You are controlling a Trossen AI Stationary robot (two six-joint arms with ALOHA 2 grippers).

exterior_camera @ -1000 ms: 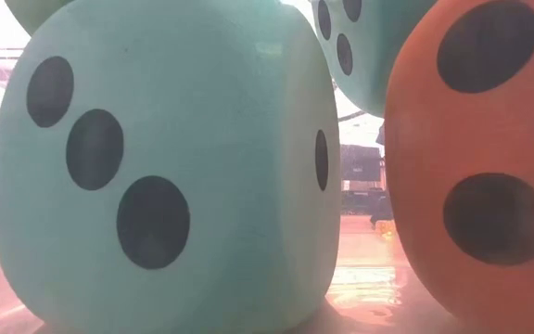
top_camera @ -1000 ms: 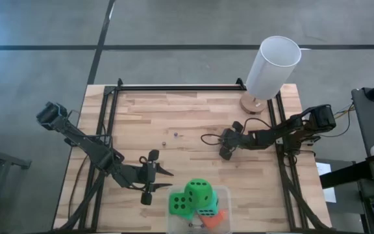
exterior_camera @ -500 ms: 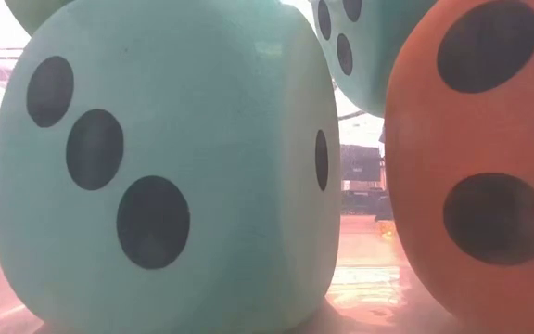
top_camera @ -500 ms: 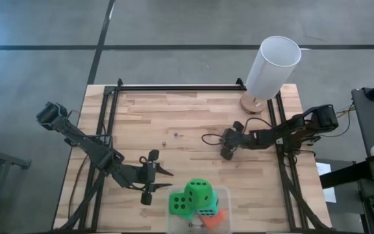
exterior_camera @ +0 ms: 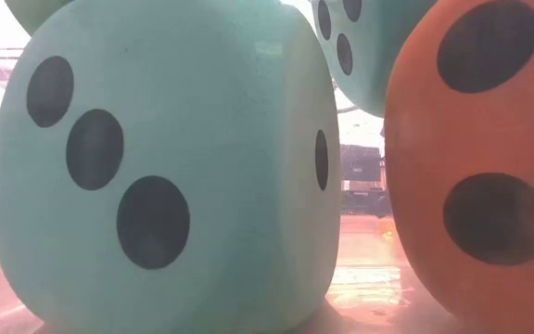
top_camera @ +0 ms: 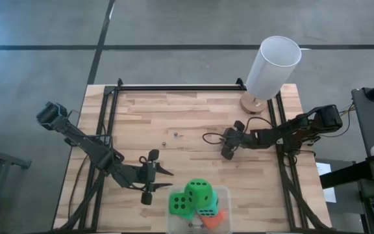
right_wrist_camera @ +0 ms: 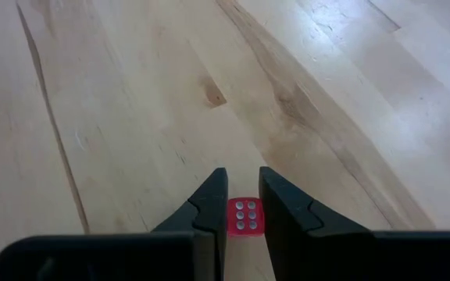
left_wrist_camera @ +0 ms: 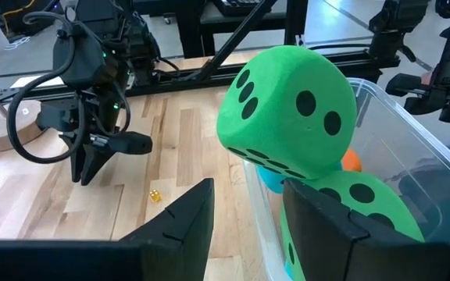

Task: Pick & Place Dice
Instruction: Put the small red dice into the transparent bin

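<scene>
Left claw [top_camera: 154,175] part open and empty, just beside clear plastic bin [left_wrist_camera: 381,101] holding large bright green foam cubes [left_wrist_camera: 287,101] (teal foam cube [exterior_camera: 156,167] and orange-red foam cube [exterior_camera: 480,167] underneath). Farther right, right claw [right_wrist_camera: 241,176] pinched narrow on tiny red die [right_wrist_camera: 242,216] with white pips, low over pale wooden surface [top_camera: 193,117]. Slim hold on so small a die: likely to squirt free on lifting, or skid across the wood.

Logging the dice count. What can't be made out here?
Low view: a teal die and the orange-red die fill it, hiding the rest.
High view: green dice cover what lies beneath in the bin.
Right wrist view: whether the small red die in the right gripper is lifted.
</scene>
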